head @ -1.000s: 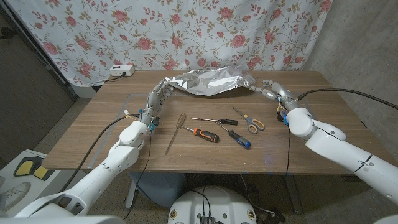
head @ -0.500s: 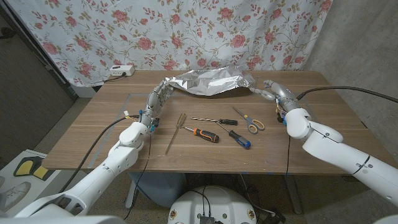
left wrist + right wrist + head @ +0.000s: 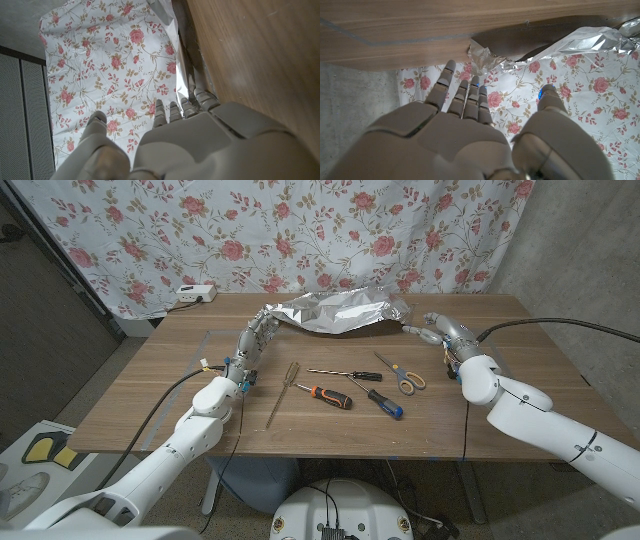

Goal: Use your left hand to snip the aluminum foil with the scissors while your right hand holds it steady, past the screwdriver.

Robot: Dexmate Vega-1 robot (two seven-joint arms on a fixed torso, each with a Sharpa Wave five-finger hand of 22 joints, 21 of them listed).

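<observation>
The crumpled aluminum foil [image 3: 340,310] lies along the table's far edge, its left end raised. My left hand [image 3: 256,338] reaches up to that left end with straight fingers [image 3: 192,97] touching the foil [image 3: 182,75] and the thumb held apart. My right hand [image 3: 436,329] is at the foil's right end, fingers [image 3: 465,92] spread, the foil's corner [image 3: 485,56] just beyond the fingertips. The scissors [image 3: 402,374], with orange handles, lie on the table near my right arm, in neither hand.
Between the arms lie a thin screwdriver [image 3: 345,374], an orange-and-black one [image 3: 325,394], a black-and-blue one [image 3: 383,402] and a long wooden-handled tool [image 3: 283,392]. A white power strip [image 3: 195,293] sits at the far left. A floral curtain hangs behind the table [image 3: 150,395].
My right hand has drawn a little back and to the right from the foil's right end, fingers closing a little. The left hand and the foil have stayed put.
</observation>
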